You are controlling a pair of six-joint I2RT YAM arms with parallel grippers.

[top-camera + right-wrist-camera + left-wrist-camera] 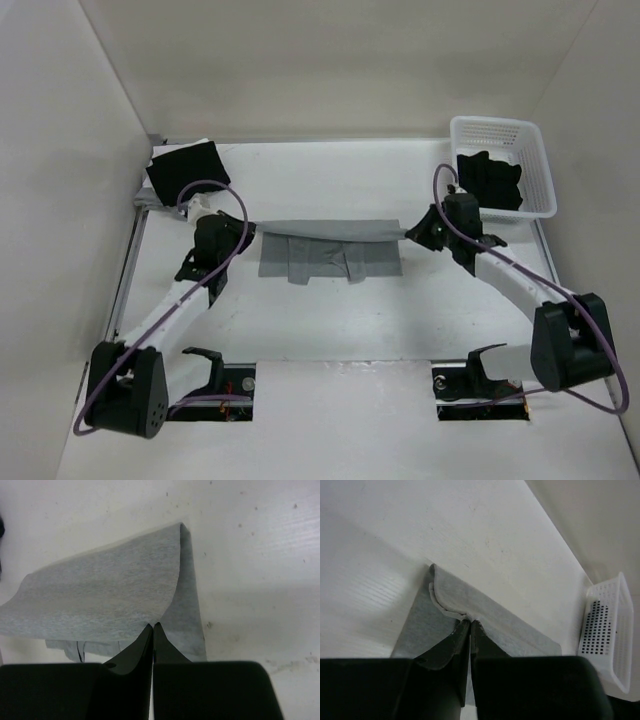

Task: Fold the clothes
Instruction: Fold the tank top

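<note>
A light grey shirt (pixel 330 250) lies partly folded mid-table, its far edge lifted and stretched taut between both grippers. My left gripper (pixel 250 228) is shut on the shirt's left end; in the left wrist view the cloth (pixel 485 625) runs from the pinched jaws (pixel 470 622). My right gripper (pixel 412 232) is shut on the right end; the right wrist view has the grey cloth (pixel 100 595) draping left from the closed tips (pixel 153 626). Black garments sit in the basket (pixel 492 180) and at the far left corner (pixel 185 172).
A white lattice basket (pixel 535 160) stands at the far right, also seen in the left wrist view as the basket (pixel 610 630). White walls enclose the table on three sides. Two black holders (pixel 215 368) (pixel 487 362) sit near the front edge.
</note>
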